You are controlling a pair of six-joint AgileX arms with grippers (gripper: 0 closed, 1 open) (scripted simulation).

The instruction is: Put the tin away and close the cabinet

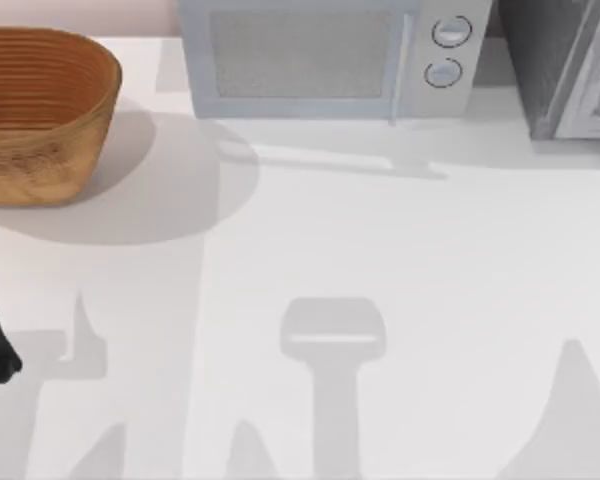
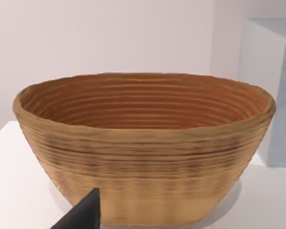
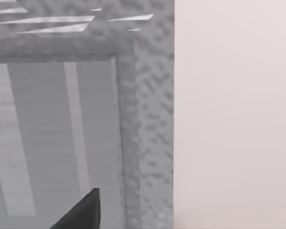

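The right gripper (image 3: 81, 212) is showing as one dark tip in its wrist view, and I cannot tell whether it is open, closed or carrying anything. It is hovering close in front of the cabinet (image 3: 155, 95), facing the pale framed door (image 3: 52, 143) where the frame is meeting the dark speckled body. Beyond the cabinet's edge a plain wall is filling the background. From above, the cabinet (image 1: 555, 70) is standing at the table's far right corner, just beside the white microwave (image 1: 320, 60). I cannot tell where the tin is lying, nor whether the door is sitting flush. With the gripper this near the door, the step in hand is probably the closing. To do it well, the arm should be confirming first that the tin is inside. It should then be pressing flat on the frame near the door's free edge, not on the speckled body. The push should be steady and follow the door's swing until frame and body are lining up. A glancing contact risks sliding off the frame or shoving the whole cabinet back. The left gripper (image 2: 83, 214), its state likewise beyond telling, is sitting parked at the table's left edge, looking at the woven basket (image 2: 143, 143).
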